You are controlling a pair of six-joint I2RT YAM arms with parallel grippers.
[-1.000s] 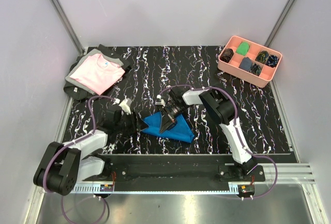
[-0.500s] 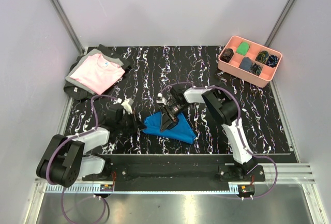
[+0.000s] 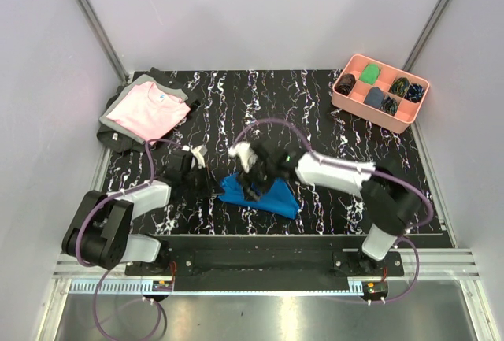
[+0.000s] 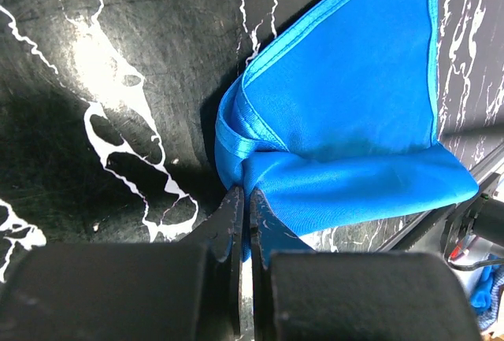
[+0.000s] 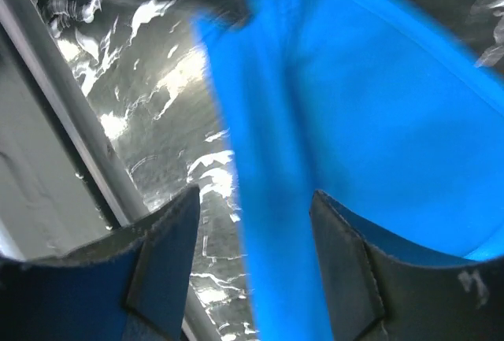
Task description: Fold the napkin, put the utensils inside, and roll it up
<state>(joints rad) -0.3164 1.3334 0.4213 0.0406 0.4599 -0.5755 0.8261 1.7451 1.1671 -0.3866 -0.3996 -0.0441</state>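
Black marbled tabletop (image 3: 315,97), veined in white, filled the enclosure between pale grey walls. On it we saw a folded pink shirt (image 3: 148,113) with grey trim toward 10 o'clock and a salmon compartment tray (image 3: 366,114) holding small cloth bundles toward 2 o'clock. The blue satin napkin (image 3: 272,197) lay bunched into a rough wedge on the table, toward 6 o'clock from the centre and close to the near edge.

We found the left gripper (image 3: 213,190) low at the napkin's 9 o'clock end. From the left wrist, its jaws (image 4: 244,199) stood pressed together on a gathered fold of the napkin's (image 4: 346,97) hemmed edge, with blue cloth showing between them.

The right gripper (image 3: 252,191) reached in from 3 o'clock and hung over the napkin's left part. From the right wrist, its jaws (image 5: 252,199) stood well apart, with the napkin (image 5: 354,120) spread beneath and beyond them, blurred. We could not tell whether either finger touched the cloth.
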